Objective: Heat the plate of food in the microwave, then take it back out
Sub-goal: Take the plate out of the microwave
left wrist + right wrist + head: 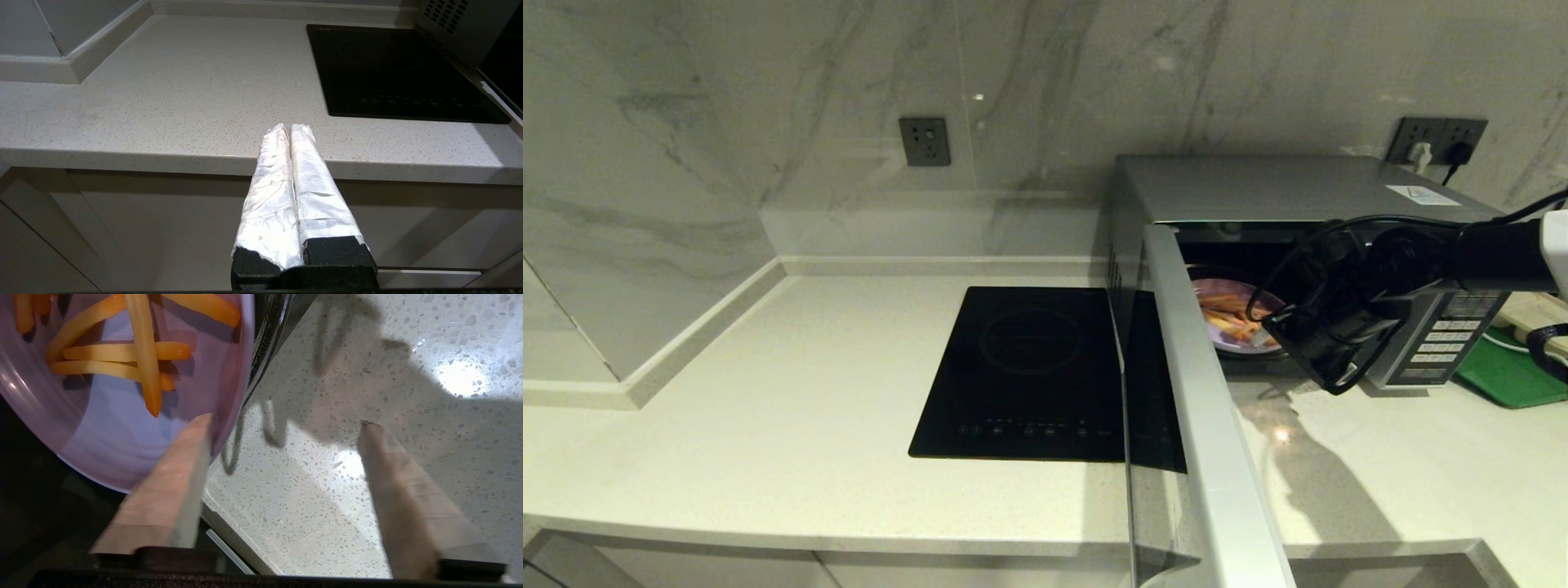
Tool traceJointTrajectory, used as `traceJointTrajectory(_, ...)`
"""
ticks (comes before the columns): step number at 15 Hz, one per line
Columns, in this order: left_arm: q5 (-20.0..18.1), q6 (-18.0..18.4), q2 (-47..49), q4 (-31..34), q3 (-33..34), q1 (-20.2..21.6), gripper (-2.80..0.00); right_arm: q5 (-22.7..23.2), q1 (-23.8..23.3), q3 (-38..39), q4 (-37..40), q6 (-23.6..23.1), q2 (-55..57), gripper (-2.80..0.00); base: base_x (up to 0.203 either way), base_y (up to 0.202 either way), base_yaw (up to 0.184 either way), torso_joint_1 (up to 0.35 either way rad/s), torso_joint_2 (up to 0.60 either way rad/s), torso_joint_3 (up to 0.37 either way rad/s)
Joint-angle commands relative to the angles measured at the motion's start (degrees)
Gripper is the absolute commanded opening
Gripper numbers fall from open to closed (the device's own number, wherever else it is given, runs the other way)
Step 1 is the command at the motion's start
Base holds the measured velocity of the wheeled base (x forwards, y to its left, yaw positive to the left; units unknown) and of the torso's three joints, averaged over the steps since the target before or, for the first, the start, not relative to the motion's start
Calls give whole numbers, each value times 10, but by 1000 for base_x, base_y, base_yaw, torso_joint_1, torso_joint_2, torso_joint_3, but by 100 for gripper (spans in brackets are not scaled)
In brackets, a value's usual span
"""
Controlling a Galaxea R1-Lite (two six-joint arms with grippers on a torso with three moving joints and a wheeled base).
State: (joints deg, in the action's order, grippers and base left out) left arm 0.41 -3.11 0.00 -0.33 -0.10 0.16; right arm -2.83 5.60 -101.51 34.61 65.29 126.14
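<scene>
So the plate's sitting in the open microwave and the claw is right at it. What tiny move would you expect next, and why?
Probably closing on the rim. The right gripper is open at the near edge of the plate of food, one finger over the rim, the other out above the countertop. The microwave door stands open, so pinching would let it draw the plate out.

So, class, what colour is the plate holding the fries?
Pale lilac plate of food, best in the right wrist view.
</scene>
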Motion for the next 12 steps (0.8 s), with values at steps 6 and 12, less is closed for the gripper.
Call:
traceJointTrajectory(6,0,-1,0,0,0,0,-280,-1,0,-1,2,4,3,-280,0,0,0,0,0,0)
traceJointTrajectory(12,0,0,0,0,0,0,-280,-1,-1,-14,2,4,0,-280,0,0,0,0,0,0)
